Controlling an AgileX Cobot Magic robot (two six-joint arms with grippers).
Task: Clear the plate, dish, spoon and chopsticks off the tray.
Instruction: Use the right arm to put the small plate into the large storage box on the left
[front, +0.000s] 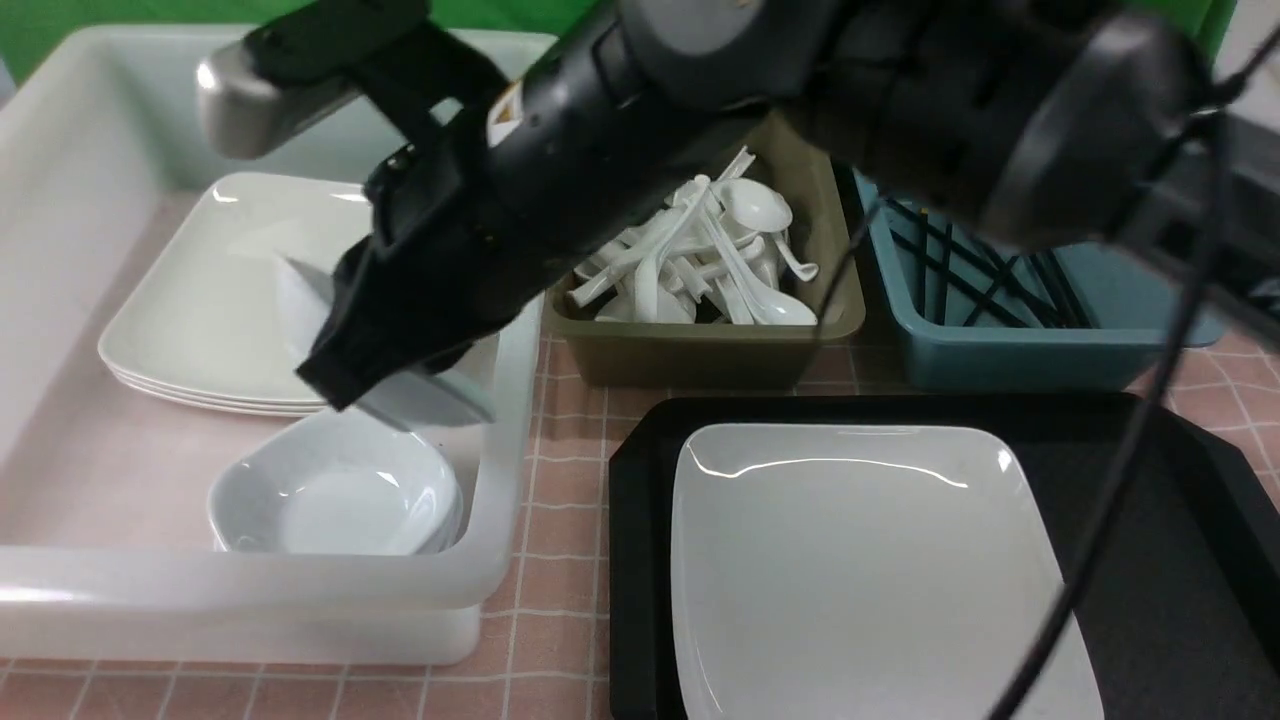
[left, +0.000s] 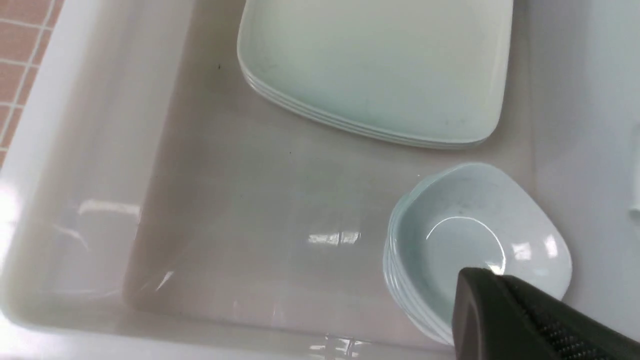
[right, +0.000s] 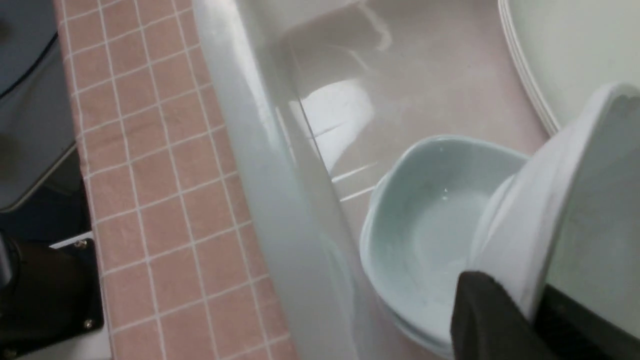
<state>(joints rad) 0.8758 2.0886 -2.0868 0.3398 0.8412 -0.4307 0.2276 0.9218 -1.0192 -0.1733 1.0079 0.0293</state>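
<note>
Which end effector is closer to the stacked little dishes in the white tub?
Right end effector, holding a dish just above the stack; left end effector hovers higher.

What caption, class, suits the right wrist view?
Right gripper holds a tilted white dish above stacked dishes inside the white tub.

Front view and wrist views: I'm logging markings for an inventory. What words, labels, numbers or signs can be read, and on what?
Sticker on the black arm: white and orange, too small and blurred to read.
No other text, brand, number or sign can be read in any view.
</note>
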